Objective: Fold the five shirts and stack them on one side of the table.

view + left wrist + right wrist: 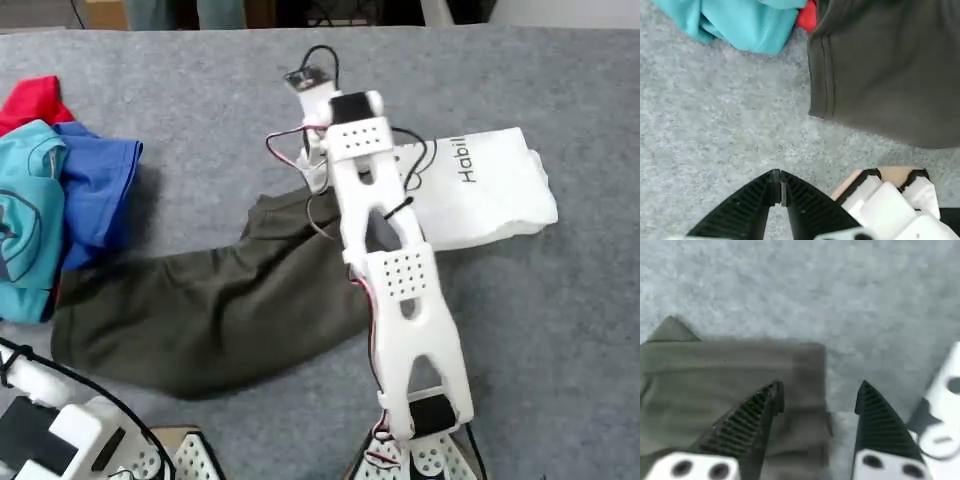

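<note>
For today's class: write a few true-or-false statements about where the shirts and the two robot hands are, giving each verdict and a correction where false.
1. The right hand is open above an edge of the dark olive shirt. True.
2. The left hand is shut on the teal shirt. False: it is shut on nothing, over the bare grey table, apart from the teal shirt.
3. A folded white shirt lies on the table to one side of the dark olive shirt. True.
4. The red shirt, teal shirt and blue shirt sit folded in a neat stack. False: they lie crumpled together in a heap.
</note>
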Controlling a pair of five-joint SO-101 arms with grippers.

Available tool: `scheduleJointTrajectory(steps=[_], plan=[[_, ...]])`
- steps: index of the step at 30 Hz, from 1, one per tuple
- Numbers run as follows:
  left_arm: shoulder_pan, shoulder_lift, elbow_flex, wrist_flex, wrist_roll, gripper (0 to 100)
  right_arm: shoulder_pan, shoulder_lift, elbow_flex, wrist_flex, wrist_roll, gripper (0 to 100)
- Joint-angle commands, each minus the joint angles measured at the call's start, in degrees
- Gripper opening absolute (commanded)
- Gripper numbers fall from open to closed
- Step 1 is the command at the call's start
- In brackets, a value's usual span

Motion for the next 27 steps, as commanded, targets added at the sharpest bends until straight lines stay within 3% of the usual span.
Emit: scheduleJointTrajectory(steps=[1, 15, 21, 27], plan=[[0.66, -1.32, 1.71, 0.88, -1.41, 3, -1.14, 0.66, -5.67, 0.26, -0.53, 23.8], [0.66, -1.32, 2.95, 0.88, -1.41, 3, -1.32, 8.75, -7.43, -1.76, -0.44, 22.7], [0.66, -1.32, 2.95, 0.88, -1.41, 3, -0.79, 9.01, -7.43, -1.93, 1.23, 3.1], [0.66, -1.32, 2.95, 0.88, -1.41, 3, 1.32, 8.92, -11.56, 0.79, 2.73, 1.5]])
